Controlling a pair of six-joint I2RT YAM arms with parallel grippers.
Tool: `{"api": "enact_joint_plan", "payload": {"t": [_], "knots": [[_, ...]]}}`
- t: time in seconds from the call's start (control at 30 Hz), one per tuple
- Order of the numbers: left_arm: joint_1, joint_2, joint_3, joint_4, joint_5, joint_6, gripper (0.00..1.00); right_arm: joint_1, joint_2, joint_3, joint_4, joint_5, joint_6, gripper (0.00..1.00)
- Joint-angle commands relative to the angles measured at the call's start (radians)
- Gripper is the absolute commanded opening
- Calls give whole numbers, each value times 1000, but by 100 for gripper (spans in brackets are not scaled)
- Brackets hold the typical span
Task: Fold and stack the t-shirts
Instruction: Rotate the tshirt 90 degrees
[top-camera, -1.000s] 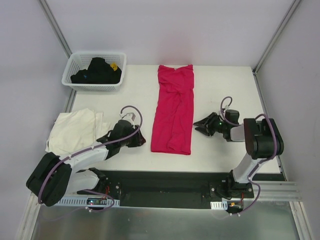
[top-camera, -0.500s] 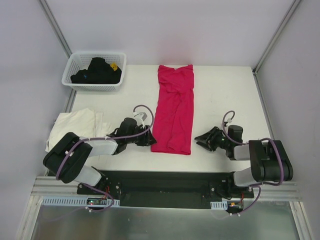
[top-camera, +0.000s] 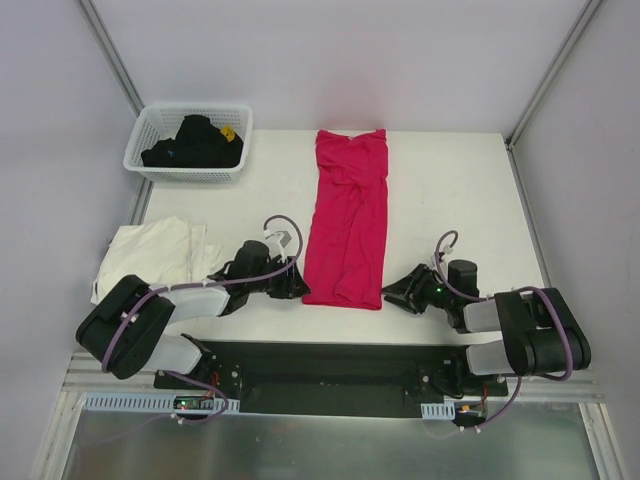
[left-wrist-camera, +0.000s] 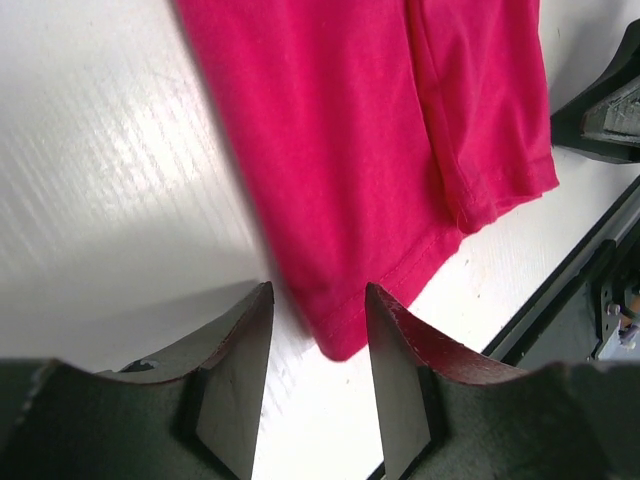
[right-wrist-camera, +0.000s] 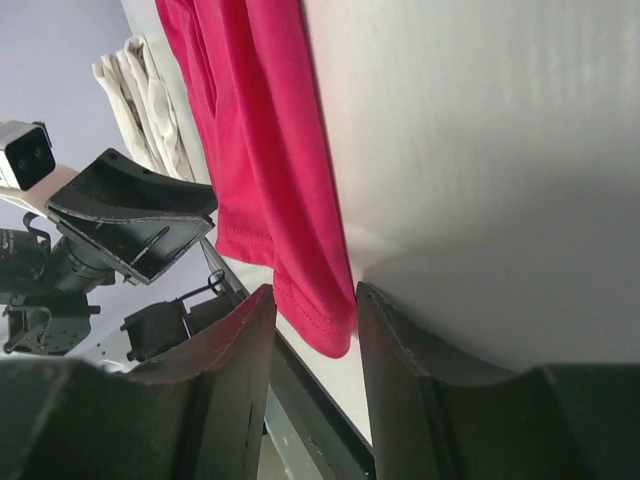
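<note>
Left gripper (top-camera: 295, 286) and right gripper (top-camera: 391, 296) have come down to the near hem corners of the magenta t-shirt (top-camera: 347, 225), flat on the table (top-camera: 450, 190); jaws spread astride the cloth (not yet pinched), so the lengthwise fold seems imminent

The middle t-shirt (top-camera: 346, 225) lies between left gripper (top-camera: 293, 285) and right gripper (top-camera: 395, 293), the other t-shirt (top-camera: 150, 262) left, basket (top-camera: 185, 172) behind it.
</note>
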Motion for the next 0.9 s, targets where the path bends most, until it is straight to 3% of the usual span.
{"api": "enact_joint_plan", "payload": {"t": [0.0, 0.43, 0.87], "knots": [[-7, -84, -28, -87, -7, 9, 41, 55, 6, -55, -25, 89, 11, 42], [-7, -32, -10, -40, 1, 26, 41, 168, 94, -32, 68, 148, 73, 42], [-7, 41, 7, 25, 42, 11, 40, 173, 134, -44, 139, 152, 105, 41]]}}
